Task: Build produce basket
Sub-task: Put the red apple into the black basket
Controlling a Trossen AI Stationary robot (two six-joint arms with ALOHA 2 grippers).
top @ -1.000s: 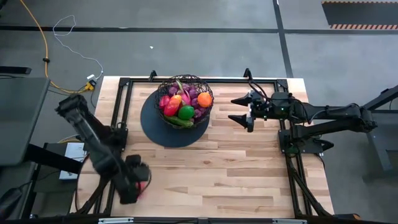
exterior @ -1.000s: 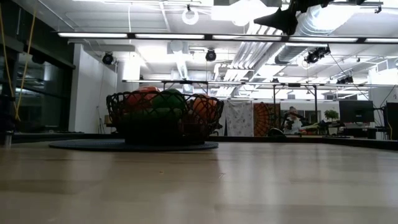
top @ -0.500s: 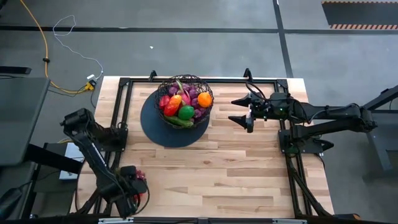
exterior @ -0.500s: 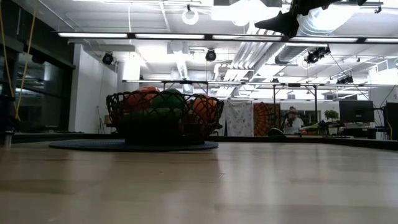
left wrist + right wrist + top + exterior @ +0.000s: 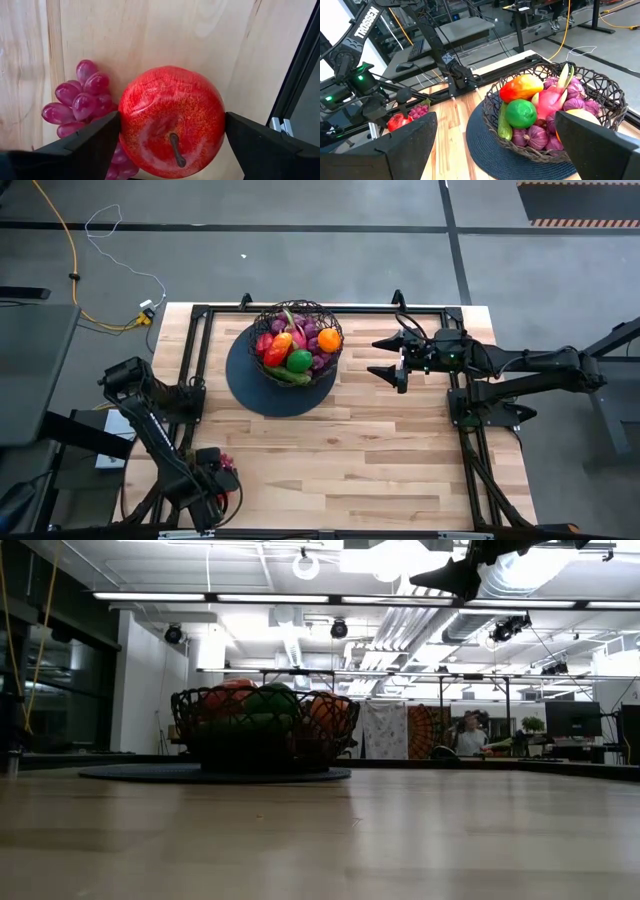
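Observation:
A red apple (image 5: 172,122) rests on the table's near left corner, stem up, with a bunch of purple grapes (image 5: 82,102) lying against it. My left gripper (image 5: 215,482) points straight down over the apple, open, one finger on each side of it. The wire basket (image 5: 297,340) stands on a dark round mat (image 5: 250,385) at the far middle. It holds an orange (image 5: 329,339), a green round fruit (image 5: 299,361) and other produce. My right gripper (image 5: 386,358) hangs open above the table, right of the basket, and points at it. My left gripper comes from above with its fingertips (image 5: 112,131) right beside the apple's two opposite sides (image 5: 131,125). I cannot tell whether they touch it. The apple sits on the table.
Black frame rails (image 5: 200,350) run along the table's edges; one rail (image 5: 295,75) passes close beside the apple. Bare wood (image 5: 360,450) lies between the mat and the near edge. A person (image 5: 467,740) is in the room beyond the table.
My left gripper has sunk toward the table and moved a little toward its near left corner, tipping to point straight down over the apple. Most of this happened in the first half second.

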